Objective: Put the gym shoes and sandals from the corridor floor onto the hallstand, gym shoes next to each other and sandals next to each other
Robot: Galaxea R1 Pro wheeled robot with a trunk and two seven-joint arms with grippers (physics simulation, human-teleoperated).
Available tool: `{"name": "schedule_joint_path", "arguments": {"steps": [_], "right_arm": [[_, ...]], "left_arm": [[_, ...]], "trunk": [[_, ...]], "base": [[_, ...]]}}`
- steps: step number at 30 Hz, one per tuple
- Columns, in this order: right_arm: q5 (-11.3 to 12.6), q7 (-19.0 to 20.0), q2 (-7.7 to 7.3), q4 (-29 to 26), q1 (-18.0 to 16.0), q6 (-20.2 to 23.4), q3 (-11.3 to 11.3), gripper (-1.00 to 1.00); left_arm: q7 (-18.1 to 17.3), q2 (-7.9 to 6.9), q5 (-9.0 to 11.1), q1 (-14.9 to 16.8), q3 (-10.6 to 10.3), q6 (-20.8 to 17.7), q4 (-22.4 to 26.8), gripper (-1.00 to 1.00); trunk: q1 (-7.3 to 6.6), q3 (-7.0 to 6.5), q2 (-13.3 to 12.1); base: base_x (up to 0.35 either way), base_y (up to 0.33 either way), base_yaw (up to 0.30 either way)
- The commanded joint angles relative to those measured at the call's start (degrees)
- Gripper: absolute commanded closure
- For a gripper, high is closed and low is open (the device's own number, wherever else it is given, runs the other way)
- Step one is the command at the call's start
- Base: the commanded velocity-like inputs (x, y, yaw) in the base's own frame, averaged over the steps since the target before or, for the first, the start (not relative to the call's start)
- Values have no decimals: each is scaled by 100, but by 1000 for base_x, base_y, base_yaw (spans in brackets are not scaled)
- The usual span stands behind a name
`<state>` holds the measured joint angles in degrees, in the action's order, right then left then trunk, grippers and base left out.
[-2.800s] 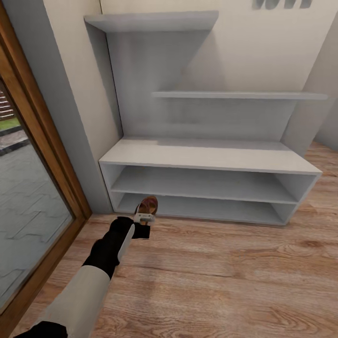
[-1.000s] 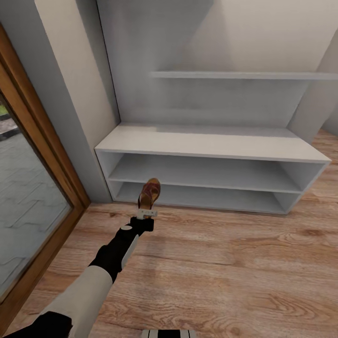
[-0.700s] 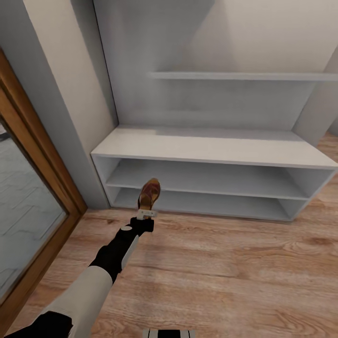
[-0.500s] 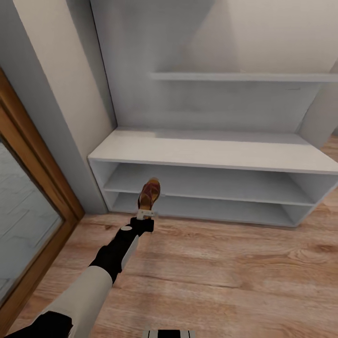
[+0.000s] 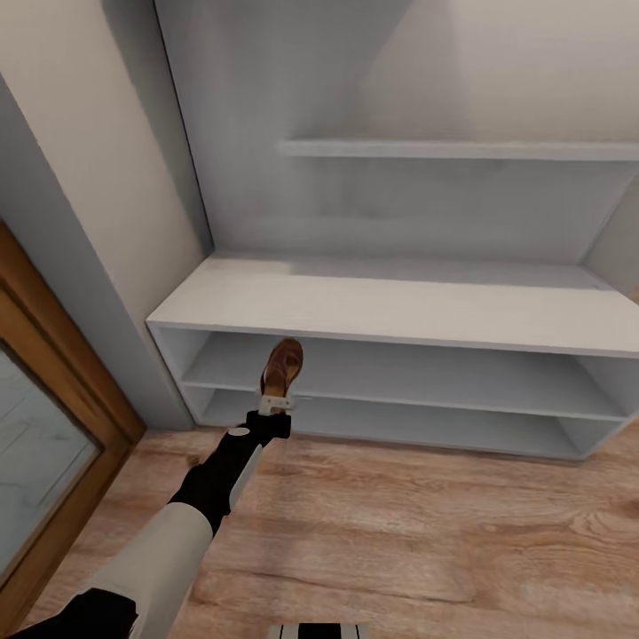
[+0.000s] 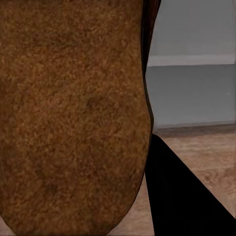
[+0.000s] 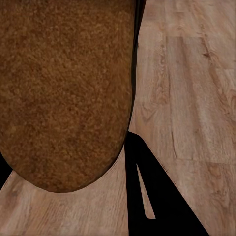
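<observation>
Left pincer clamps a brown sandal upright before the hallstand; right pincer's state unclear.

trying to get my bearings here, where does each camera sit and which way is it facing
Head view: high on the robot, looking forward and down at the hallstand; left arm and left gripper holding a sandal.
Left wrist view: near that gripper, facing the rack's shelves; the sandal's sole close up.
Right wrist view: faces the corridor floor; another brown sole.
Head and left wrist views share sandal and rack.
</observation>
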<state>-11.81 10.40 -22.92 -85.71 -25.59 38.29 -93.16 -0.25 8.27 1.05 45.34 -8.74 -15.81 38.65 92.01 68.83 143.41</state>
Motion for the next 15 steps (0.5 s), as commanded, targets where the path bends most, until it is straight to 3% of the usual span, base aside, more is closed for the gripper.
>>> {"name": "schedule_joint_path", "arguments": {"steps": [1, 8, 15], "right_arm": [[-41, 41, -2, -8, -7, 29, -9, 100], [-41, 41, -2, -8, -7, 29, -9, 100], [-41, 41, -2, -8, -7, 29, -9, 100]], "left_arm": [[-11, -1, -8, 2, -5, -36, 11, 100], [-11, -1, -8, 2, -5, -36, 11, 100], [-10, -1, -8, 2, -5, -36, 11, 100]], "trunk": [[2, 5, 2], [2, 5, 2], [2, 5, 2]], "base": [[306, 0, 0], [213, 0, 0], [43, 0, 0]]}}
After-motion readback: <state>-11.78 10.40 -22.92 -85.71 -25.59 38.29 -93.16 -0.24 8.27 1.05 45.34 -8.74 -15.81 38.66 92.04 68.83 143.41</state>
